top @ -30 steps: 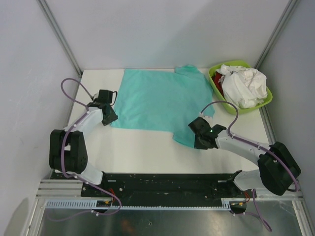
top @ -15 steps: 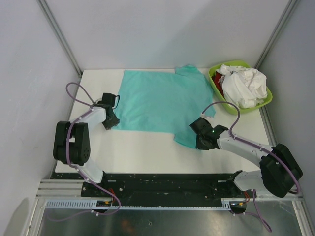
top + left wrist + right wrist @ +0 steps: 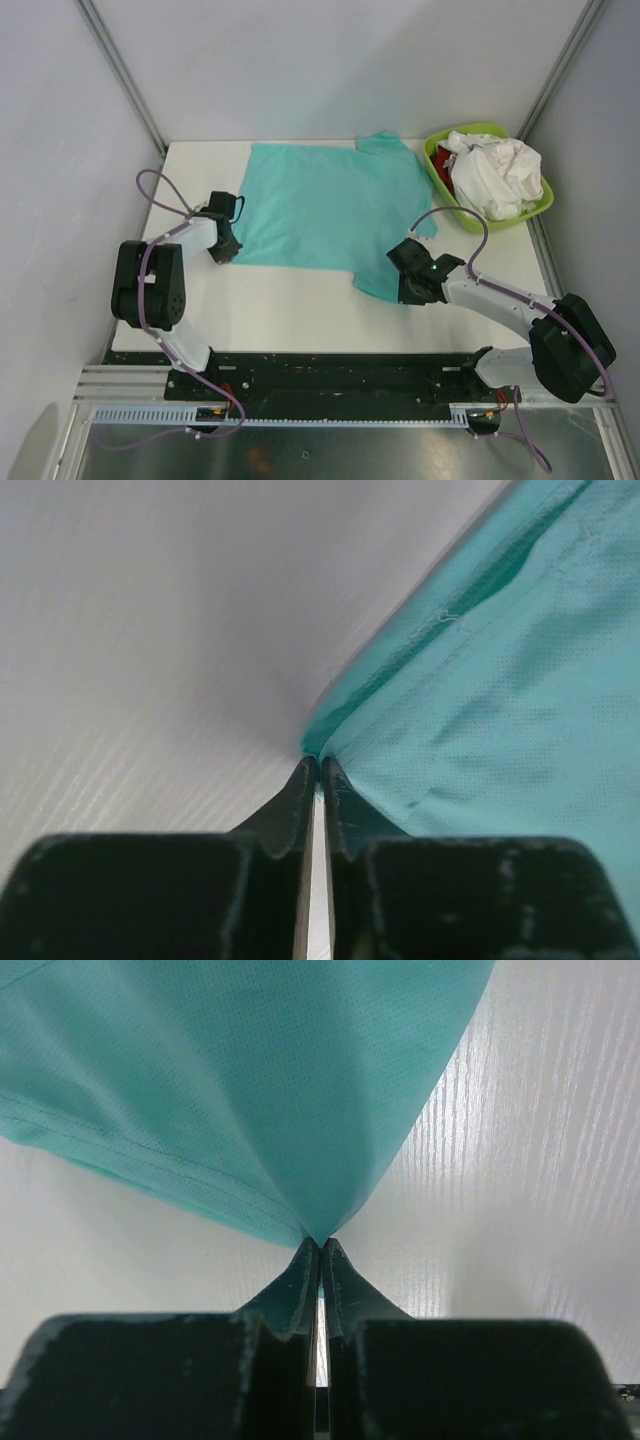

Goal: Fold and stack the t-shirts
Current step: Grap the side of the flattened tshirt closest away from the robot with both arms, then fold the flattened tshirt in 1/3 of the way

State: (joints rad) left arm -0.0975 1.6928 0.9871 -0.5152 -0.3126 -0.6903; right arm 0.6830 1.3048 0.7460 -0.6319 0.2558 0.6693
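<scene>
A teal t-shirt (image 3: 325, 205) lies spread on the white table (image 3: 290, 310). My left gripper (image 3: 226, 252) is shut on the shirt's near left corner; in the left wrist view its tips (image 3: 319, 764) pinch the corner of teal cloth (image 3: 500, 710). My right gripper (image 3: 404, 293) is shut on the near right sleeve; in the right wrist view its tips (image 3: 320, 1243) pinch a point of teal cloth (image 3: 250, 1090) pulled taut. White shirts (image 3: 495, 172) and a bit of red cloth (image 3: 441, 162) lie piled in the basin.
A lime-green plastic basin (image 3: 452, 215) stands at the back right corner of the table. Grey walls with metal posts close in the table on three sides. The arm bases sit on a black rail (image 3: 330, 370) at the near edge.
My left gripper has come down a little toward the table at the shirt's left corner. The right gripper has barely moved.
</scene>
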